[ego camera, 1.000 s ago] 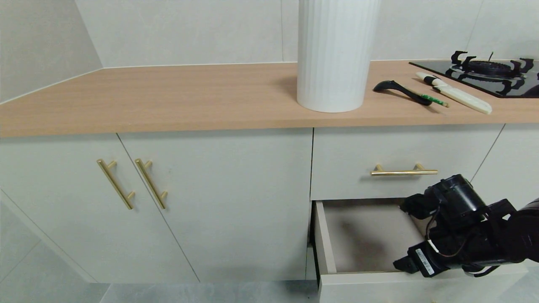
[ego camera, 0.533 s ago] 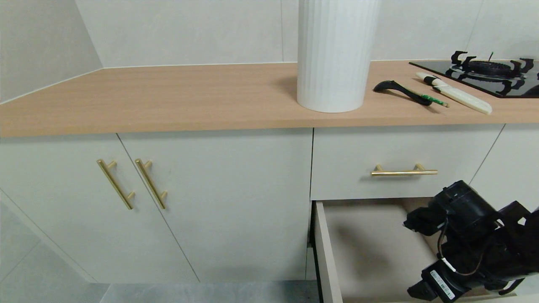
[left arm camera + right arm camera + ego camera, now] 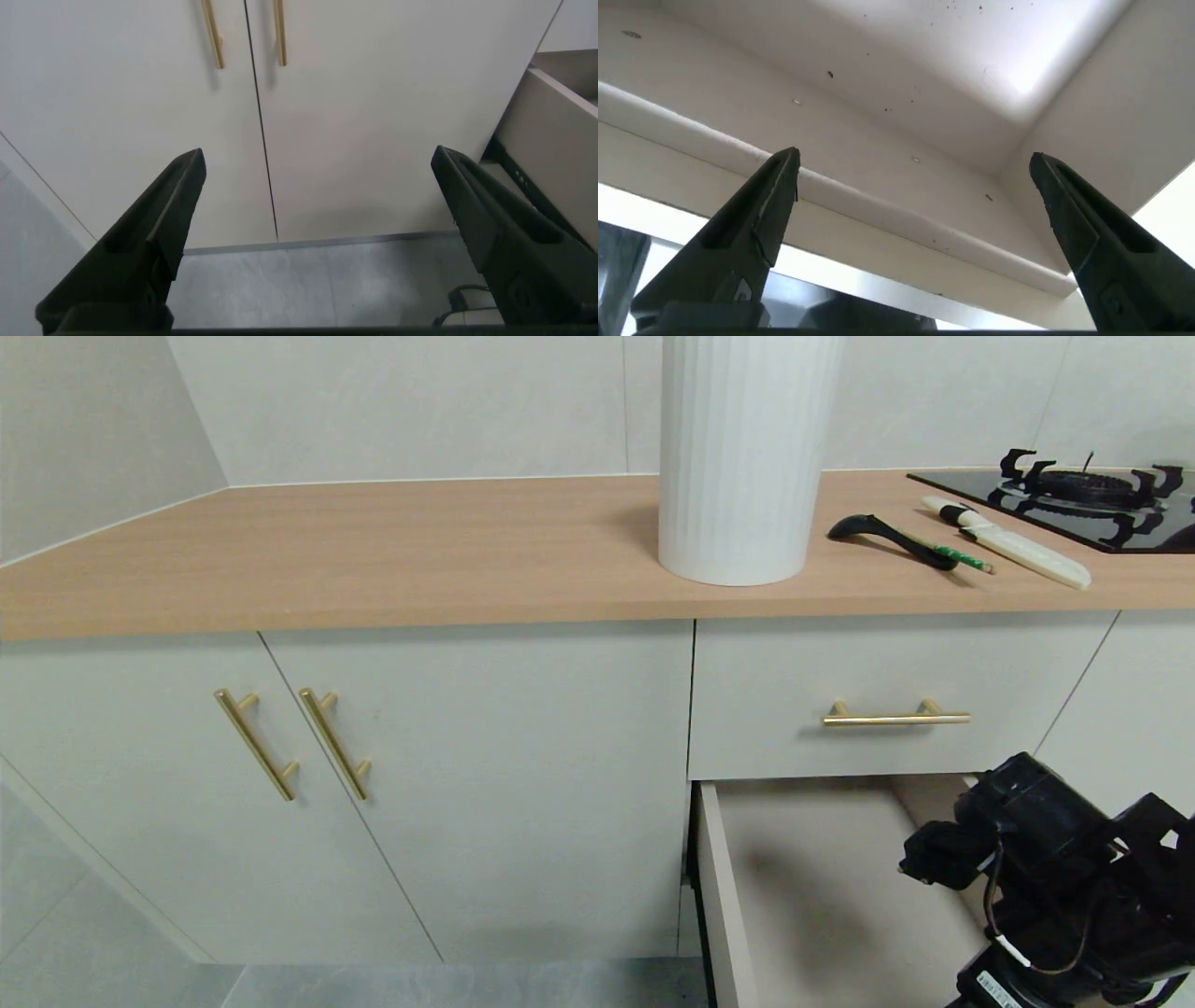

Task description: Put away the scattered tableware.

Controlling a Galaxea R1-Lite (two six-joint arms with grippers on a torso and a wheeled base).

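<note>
Knife [image 3: 1013,546] lies diagonally on counter [image 3: 373,551], blade tip toward front edge.

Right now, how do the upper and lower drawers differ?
The upper drawer is shut; the lower drawer is pulled out. The upper drawer shows its front and gold handle; the lower drawer shows its inner floor. Both sit right of the double cabinet doors.
</note>
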